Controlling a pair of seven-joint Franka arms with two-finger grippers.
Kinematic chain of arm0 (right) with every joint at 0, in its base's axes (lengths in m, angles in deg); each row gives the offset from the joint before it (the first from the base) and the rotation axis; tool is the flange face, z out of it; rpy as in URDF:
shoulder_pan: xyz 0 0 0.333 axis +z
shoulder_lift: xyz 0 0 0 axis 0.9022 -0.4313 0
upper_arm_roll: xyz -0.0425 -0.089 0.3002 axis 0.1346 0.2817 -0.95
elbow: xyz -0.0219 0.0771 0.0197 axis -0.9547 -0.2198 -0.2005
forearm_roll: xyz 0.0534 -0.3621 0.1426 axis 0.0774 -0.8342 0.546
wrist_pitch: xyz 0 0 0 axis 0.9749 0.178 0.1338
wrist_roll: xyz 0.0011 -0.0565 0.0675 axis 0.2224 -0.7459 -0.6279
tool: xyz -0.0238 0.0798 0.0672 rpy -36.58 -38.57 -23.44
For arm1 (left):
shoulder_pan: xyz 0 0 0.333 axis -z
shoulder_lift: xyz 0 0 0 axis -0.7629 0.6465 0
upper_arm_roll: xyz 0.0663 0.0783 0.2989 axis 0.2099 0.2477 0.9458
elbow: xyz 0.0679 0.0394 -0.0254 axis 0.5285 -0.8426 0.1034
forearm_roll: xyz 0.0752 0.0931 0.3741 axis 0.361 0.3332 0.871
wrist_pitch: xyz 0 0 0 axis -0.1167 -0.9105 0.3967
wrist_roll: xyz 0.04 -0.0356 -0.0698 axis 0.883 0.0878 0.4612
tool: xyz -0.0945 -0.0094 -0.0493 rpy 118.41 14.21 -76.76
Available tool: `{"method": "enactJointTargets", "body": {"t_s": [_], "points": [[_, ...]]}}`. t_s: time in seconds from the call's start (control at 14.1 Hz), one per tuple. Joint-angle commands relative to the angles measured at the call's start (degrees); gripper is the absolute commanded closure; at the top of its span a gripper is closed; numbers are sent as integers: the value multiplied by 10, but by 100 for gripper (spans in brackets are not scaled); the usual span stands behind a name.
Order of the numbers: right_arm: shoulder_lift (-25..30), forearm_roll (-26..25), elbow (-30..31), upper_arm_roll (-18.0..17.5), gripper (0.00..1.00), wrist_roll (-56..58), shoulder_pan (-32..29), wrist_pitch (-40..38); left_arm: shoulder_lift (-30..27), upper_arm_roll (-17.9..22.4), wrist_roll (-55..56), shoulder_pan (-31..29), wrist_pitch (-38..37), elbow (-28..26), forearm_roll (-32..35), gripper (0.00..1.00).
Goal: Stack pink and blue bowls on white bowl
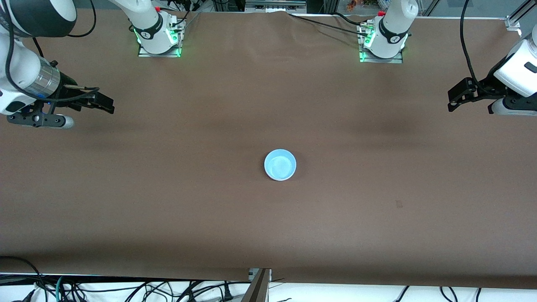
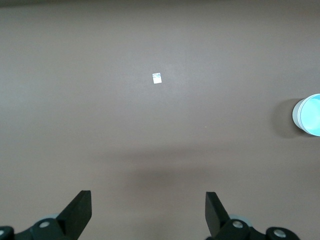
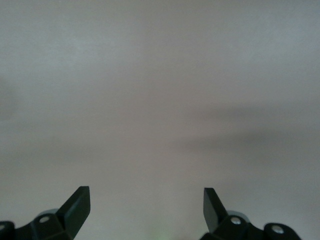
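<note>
A light blue bowl stands upright near the middle of the brown table. In the left wrist view it sits at the frame's edge, and a white outer wall shows under its blue inside, so it seems to rest in the white bowl. The pink bowl is not visible. My right gripper hangs open and empty above the right arm's end of the table, apart from the bowl. My left gripper hangs open and empty above the left arm's end. Each wrist view shows its own fingers spread over cloth: left gripper, right gripper.
The brown table cover stretches around the bowl. A small white scrap lies on the cloth toward the left arm's end. Cables and a metal bracket lie along the table edge nearest the front camera.
</note>
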Motion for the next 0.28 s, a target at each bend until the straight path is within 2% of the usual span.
{"method": "enactJointTargets", "body": {"t_s": [0.0, 0.21], "points": [[17, -22, 5, -40, 0, 23, -29, 8, 9, -2, -12, -4, -7, 18, 8, 0], [10, -21, -8, -40, 0, 32, -33, 8, 9, -2, -12, -4, -7, 18, 9, 0]]}}
